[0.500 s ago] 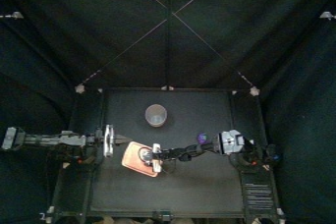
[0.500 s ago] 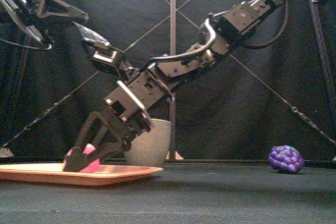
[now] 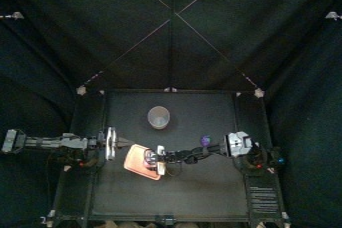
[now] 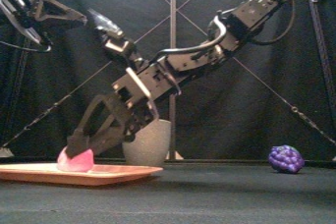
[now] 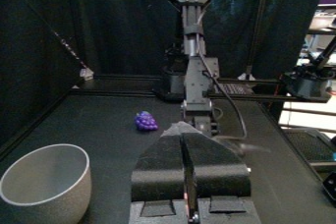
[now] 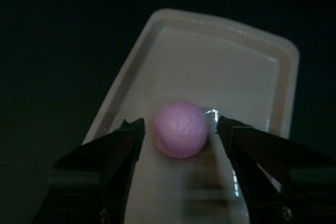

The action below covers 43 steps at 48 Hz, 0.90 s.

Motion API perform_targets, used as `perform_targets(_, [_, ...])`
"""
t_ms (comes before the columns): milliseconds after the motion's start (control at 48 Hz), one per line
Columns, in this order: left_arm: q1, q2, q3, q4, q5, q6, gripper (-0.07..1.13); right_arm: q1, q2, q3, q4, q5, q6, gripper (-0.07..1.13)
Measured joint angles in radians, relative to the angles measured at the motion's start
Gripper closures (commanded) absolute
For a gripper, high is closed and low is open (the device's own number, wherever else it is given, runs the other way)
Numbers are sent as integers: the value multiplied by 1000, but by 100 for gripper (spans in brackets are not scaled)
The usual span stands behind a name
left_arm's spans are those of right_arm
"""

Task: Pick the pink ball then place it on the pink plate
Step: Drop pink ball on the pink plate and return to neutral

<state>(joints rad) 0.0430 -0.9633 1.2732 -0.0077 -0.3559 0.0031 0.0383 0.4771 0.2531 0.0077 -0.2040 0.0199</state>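
Since a moment ago my right fingers [image 6: 110, 161] have spread and lifted; ball [image 4: 77, 159] lies on the plate [image 4: 132, 172], seemingly released; next, withdraw straight up; left fingers [image 5: 164, 169] idle, pressed together.

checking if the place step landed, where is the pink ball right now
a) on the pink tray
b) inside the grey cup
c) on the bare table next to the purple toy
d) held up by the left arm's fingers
a: the pink ball lies on the pink tray, and the right wrist view shows it on the tray's floor with the fingers of the right gripper open on either side.
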Motion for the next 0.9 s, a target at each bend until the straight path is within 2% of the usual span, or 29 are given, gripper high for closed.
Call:
perform_targets(333, [0,2,18,-3,0,-2,102,-2,-267,405,81,-324,-2,12])
perform_targets(521, [0,2,20,-3,-14,-2,102,-6,-426,595,92,-380,-5,12])
perform_targets(896, [0,2,28,-3,-34,-2,102,-49,-746,822,92,-413,-8,12])
